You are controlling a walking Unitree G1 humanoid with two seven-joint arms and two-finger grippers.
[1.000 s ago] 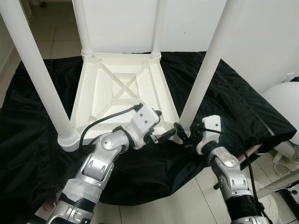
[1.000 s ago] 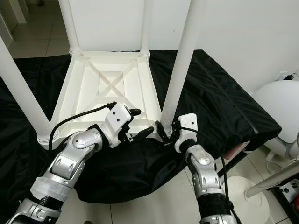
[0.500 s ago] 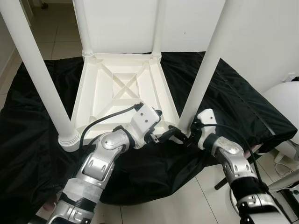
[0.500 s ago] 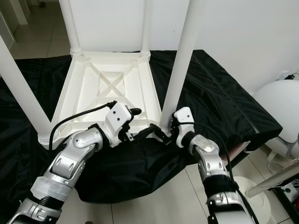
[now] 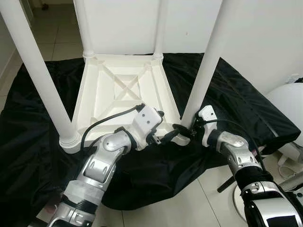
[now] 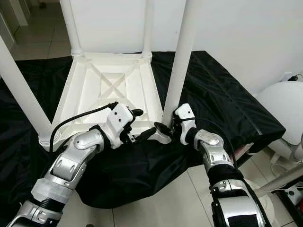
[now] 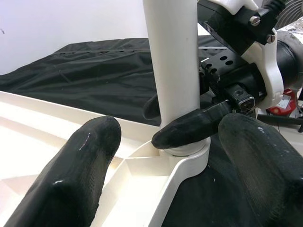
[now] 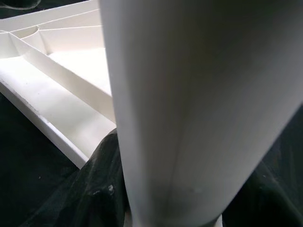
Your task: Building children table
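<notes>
A: Table (image 5: 118,90), what colour?
B: All white, upside down, w/ ribs crossing in an X pattern. Leg (image 5: 208,61) just beside the right gripper (image 7: 189,127) is white too.
A: Cloth (image 5: 227,94) under it?
B: Plain black, no pattern.
A: Grippers?
B: Black fingers, white housings, silver arms. Left gripper (image 5: 163,137) has a black cable (image 5: 102,124). Floor (image 5: 52,33) beyond is pale tile.

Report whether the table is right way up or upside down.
Upside down. The table lies top-down on the black cloth, ribbed underside showing, legs pointing up; the right gripper clasps the near-right leg.
</notes>
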